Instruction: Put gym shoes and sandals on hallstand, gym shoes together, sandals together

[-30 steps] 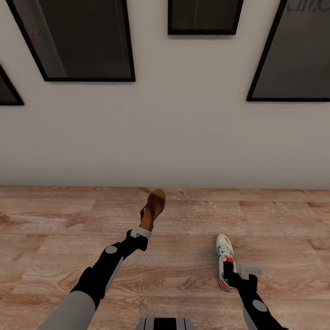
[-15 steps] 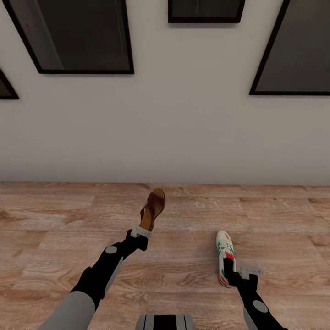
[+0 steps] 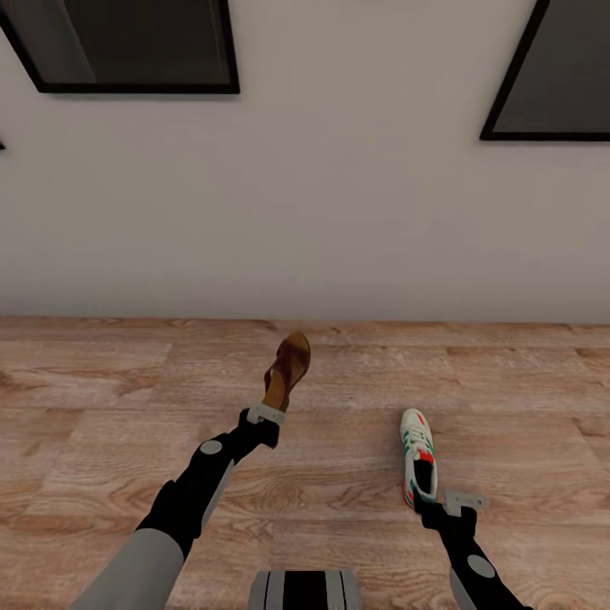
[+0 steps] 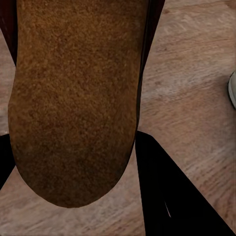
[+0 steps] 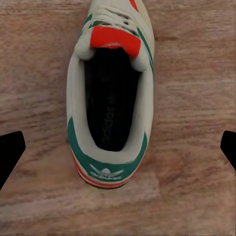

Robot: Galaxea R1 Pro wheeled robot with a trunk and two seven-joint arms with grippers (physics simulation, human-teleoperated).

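A dark-brown sandal (image 3: 288,373) with a tan footbed hangs above the corridor floor (image 3: 110,398). My left gripper (image 3: 268,417) is shut on its heel end. In the left wrist view the sandal's footbed (image 4: 73,98) sits close between the dark fingers (image 4: 167,196). A white gym shoe (image 3: 418,453) with teal stripes and red accents rests on the floor at the right, toe pointing to the wall. My right gripper (image 3: 429,507) stands open just behind its heel. In the right wrist view the gym shoe (image 5: 110,98) lies ahead, the fingertips (image 5: 10,152) spread wide to either side of it.
A plain white wall (image 3: 339,220) meets the wood floor a short way ahead. Dark framed pictures (image 3: 135,42) hang on it at the upper left and upper right. My base (image 3: 305,589) shows at the picture's lower edge.
The head camera has shifted, so wall and floor sit higher in the picture. My right gripper has drawn back from over the gym shoe to behind its heel. The left still holds the sandal.
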